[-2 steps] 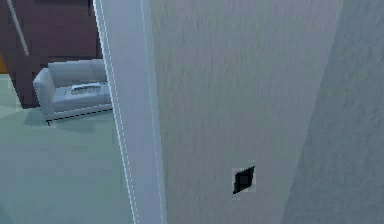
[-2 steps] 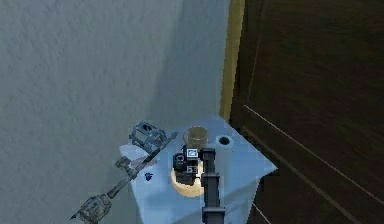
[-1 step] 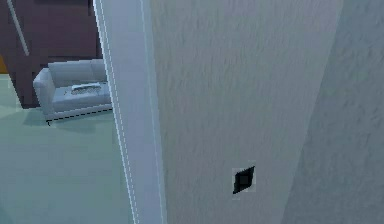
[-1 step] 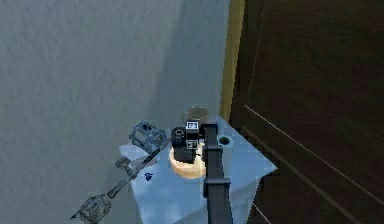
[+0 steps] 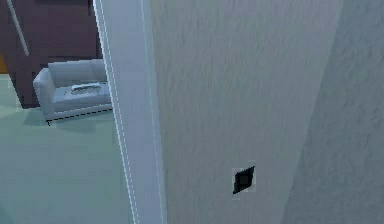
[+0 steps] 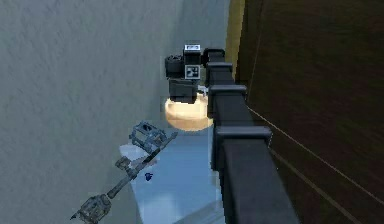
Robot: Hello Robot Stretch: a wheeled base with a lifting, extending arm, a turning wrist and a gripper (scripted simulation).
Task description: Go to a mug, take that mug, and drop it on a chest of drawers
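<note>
- Arm [image 6: 245, 170]: dark square bar, arm side view, running from 6 o'clock towards 12.
- Grey jointed pieces [image 6: 145, 138]: 8 o'clock, beside the arm.
- Tan round object [image 6: 187, 116]: centre, at the gripper; too indistinct to confirm as the mug; contents unseen.
- Gripper [image 6: 178, 86]: 12 o'clock; finger state and load cannot be told.
- Dark wood panel [image 6: 320, 90]: 3 o'clock.
- Forward view: black wall plate [image 5: 244, 180] at 5 o'clock, white door frame [image 5: 130, 110] at 9 o'clock, pale sofa [image 5: 75, 88] at 10 o'clock, farthest.
</note>
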